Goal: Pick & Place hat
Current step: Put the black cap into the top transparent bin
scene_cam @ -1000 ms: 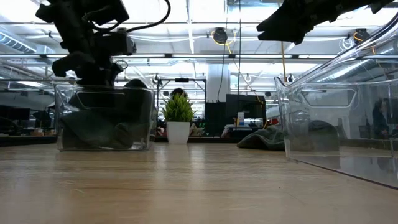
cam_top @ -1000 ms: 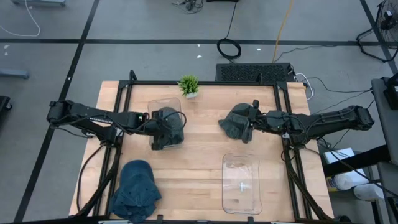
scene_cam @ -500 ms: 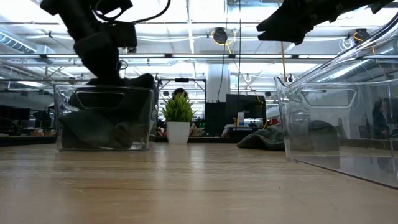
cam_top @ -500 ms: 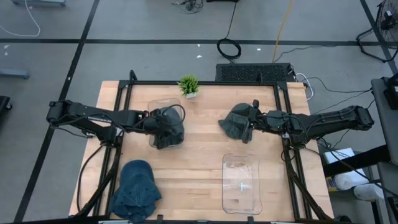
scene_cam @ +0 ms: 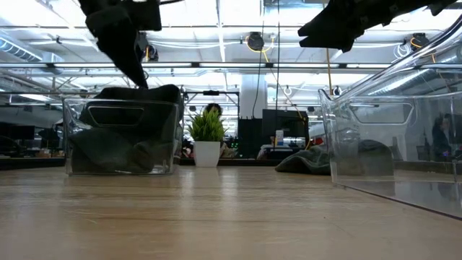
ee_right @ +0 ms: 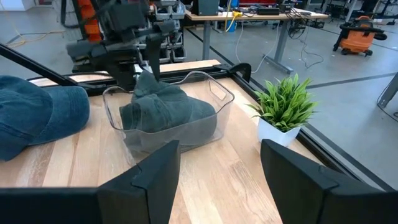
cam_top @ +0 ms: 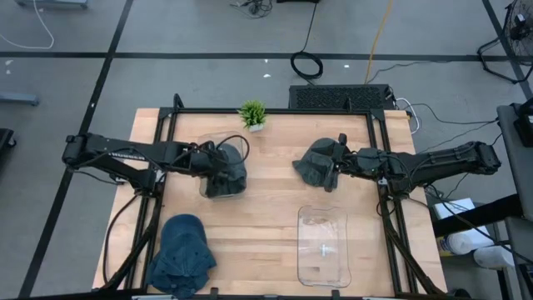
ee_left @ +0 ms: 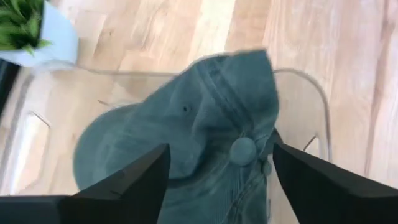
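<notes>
A dark green hat (ee_left: 199, 124) lies bunched in a clear bin (cam_top: 221, 164) at the table's left middle, and its top pokes above the bin's rim (scene_cam: 144, 92). My left gripper (ee_left: 217, 162) hangs open just above this hat (ee_right: 163, 106), one finger on either side of its crown and button. Another dark hat (cam_top: 314, 165) lies on the table's wood at right of centre (scene_cam: 307, 160). My right gripper (cam_top: 335, 158) hovers high over it (scene_cam: 321, 32), open, with nothing between its fingers (ee_right: 217, 155).
A blue hat (cam_top: 181, 254) lies at the near left corner (ee_right: 37, 121). A second clear bin (cam_top: 323, 246) stands near the front, right of centre. A small potted plant (cam_top: 252, 115) stands at the far edge. Bare wood lies between the two bins.
My left gripper has risen out of the left bin, rolling a little, and has let go of the dark green hat. The hat stays in the bin, its top showing above the rim.
</notes>
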Action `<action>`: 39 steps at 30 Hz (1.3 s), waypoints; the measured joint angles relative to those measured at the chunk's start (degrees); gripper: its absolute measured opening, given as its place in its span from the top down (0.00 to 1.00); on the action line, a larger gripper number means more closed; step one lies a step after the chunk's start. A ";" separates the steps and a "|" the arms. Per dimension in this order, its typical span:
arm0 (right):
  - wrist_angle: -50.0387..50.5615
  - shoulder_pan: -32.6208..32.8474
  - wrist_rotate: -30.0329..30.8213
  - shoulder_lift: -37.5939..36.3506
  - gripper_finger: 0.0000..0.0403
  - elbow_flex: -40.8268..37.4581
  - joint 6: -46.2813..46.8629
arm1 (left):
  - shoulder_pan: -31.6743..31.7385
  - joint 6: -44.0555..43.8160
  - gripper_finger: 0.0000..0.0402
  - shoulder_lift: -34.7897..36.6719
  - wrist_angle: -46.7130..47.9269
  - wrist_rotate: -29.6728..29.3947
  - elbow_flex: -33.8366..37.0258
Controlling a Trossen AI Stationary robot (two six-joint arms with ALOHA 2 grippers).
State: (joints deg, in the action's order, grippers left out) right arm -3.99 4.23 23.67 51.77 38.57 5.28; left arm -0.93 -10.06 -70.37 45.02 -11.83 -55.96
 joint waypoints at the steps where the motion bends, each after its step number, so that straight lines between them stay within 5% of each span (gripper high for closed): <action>1: 0.00 0.00 0.00 0.00 0.47 0.00 0.00 | 0.00 0.31 0.25 0.00 1.24 -0.09 -1.00; 4: 0.00 0.00 0.00 0.00 0.47 0.00 0.02 | 0.00 0.76 0.22 0.00 4.22 -1.02 -3.97; 12: 0.40 0.00 0.01 0.00 0.47 0.00 0.04 | 1.26 -4.87 0.31 0.04 18.77 -17.63 -4.36; 18: 0.84 0.00 0.01 0.00 0.47 0.00 0.04 | 2.54 -5.14 0.62 0.00 12.47 -15.55 0.92; 25: 0.85 0.00 0.01 0.00 0.47 0.00 0.07 | 3.63 -4.40 0.97 -0.02 4.04 3.05 5.50; 28: 0.83 0.00 0.01 0.00 0.47 0.00 0.07 | 3.65 -5.31 0.97 -0.02 4.35 3.32 5.84; 39: 0.87 0.00 0.01 0.00 0.47 0.00 0.07 | 4.36 -5.54 0.99 -1.86 4.61 -9.85 5.90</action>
State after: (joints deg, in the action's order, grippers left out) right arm -3.12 4.23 23.68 51.77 38.57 5.34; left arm 3.44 -15.60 -72.23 49.63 -21.68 -50.06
